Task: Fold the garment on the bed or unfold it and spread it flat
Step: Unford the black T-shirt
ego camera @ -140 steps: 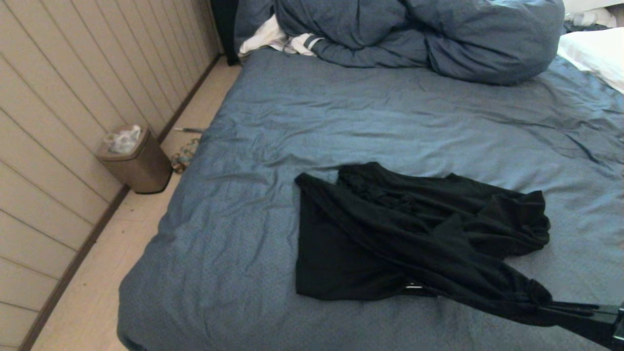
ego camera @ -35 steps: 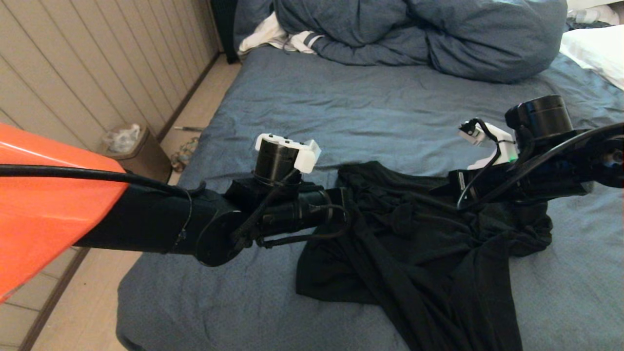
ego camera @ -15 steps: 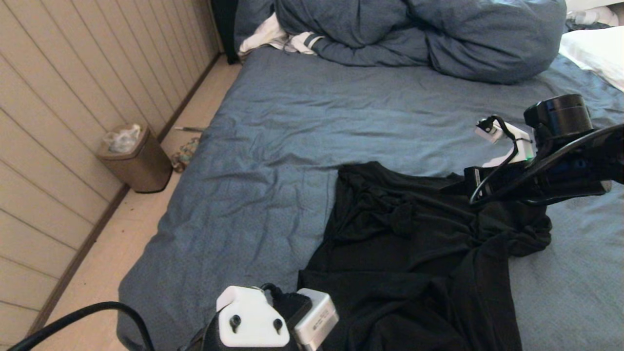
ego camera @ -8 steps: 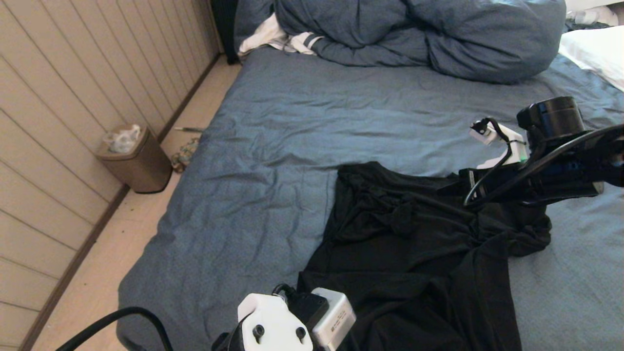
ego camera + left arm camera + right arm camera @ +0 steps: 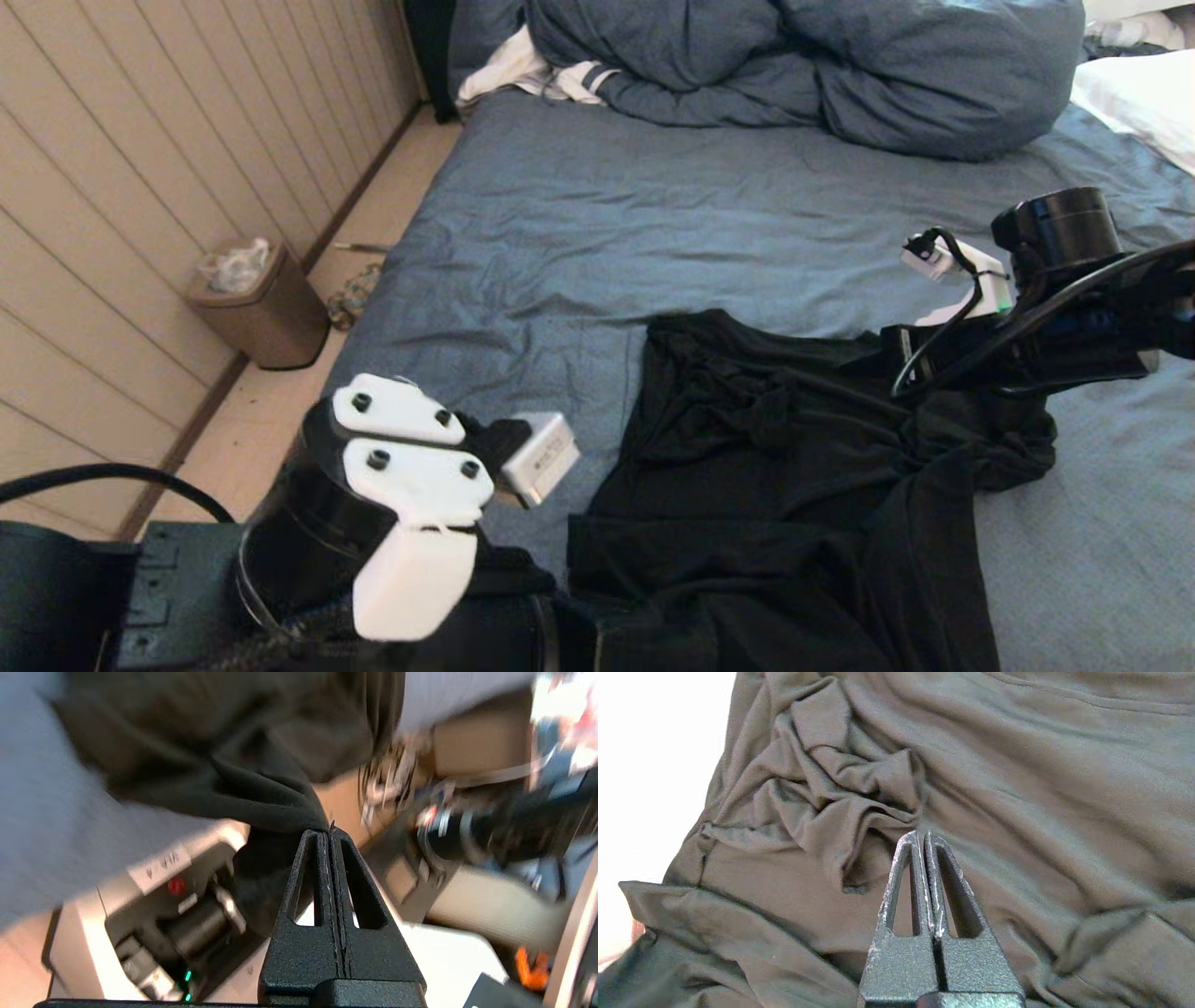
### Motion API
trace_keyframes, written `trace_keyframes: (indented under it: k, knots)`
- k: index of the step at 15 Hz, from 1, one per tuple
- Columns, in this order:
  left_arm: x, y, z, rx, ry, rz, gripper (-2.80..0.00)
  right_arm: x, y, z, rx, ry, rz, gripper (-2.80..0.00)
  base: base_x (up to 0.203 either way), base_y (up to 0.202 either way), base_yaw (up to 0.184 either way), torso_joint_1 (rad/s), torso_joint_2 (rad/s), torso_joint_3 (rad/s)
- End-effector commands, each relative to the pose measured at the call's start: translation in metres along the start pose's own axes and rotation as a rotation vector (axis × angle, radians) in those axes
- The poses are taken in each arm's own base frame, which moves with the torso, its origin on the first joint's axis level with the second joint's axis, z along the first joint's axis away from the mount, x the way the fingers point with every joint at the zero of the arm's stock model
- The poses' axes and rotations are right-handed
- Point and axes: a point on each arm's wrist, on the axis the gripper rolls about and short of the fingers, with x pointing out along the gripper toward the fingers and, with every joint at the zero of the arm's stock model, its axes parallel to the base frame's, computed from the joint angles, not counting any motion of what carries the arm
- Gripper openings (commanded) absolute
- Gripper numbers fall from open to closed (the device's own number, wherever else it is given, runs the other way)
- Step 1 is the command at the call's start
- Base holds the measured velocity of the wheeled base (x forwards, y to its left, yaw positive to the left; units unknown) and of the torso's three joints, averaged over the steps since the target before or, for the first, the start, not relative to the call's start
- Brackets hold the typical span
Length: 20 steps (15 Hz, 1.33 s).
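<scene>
Not far along, judging by this: garment [image 5: 794,467] lying on the bed [image 5: 579,233] in a rumpled black heap near the front edge, nothing flat or folded yet. Left gripper [image 5: 329,833] pressed together on a pinch of its hem at the near corner. Right gripper [image 5: 921,835] also pressed together, by the bunched far side, grip on cloth unclear.
</scene>
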Motion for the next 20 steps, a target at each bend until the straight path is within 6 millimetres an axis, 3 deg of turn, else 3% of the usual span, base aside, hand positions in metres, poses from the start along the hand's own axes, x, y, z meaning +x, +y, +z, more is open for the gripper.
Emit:
trace_keyframes:
  k: [1,5,8,9,10,20]
  knots:
    - [-0.008,0.002,0.006,-0.014,-0.037,-0.005,-2.80,-0.001,0.001,0.000,-0.001,-0.002,0.003,-2.80,0.000,0.000,0.000,0.000,0.00,0.000]
    - [-0.003,-0.001,-0.008,-0.005,0.063,-0.057,-2.80,-0.002,0.000,0.001,-0.001,-0.004,0.002,-2.80,0.000,0.000,0.000,0.000,0.00,0.000]
    - [0.019,0.002,-0.025,0.000,0.152,-0.022,-2.80,-0.001,0.001,0.000,-0.001,-0.002,0.003,-2.80,0.000,0.000,0.000,0.000,0.00,0.000]
    - [0.019,0.002,-0.025,0.005,0.151,-0.021,-2.48,-0.001,0.000,0.000,0.000,-0.002,0.002,-2.80,0.000,0.000,0.000,0.000,0.00,0.000]
    - [0.018,0.001,-0.024,0.007,0.142,-0.022,0.00,-0.001,-0.001,0.001,0.001,-0.002,0.001,-2.80,0.000,0.000,0.000,0.000,0.00,0.000]
    - [0.015,0.000,-0.015,0.007,0.103,-0.026,0.00,0.001,-0.001,0.001,0.001,0.001,0.002,-2.80,0.000,0.000,0.000,0.000,0.00,0.000]
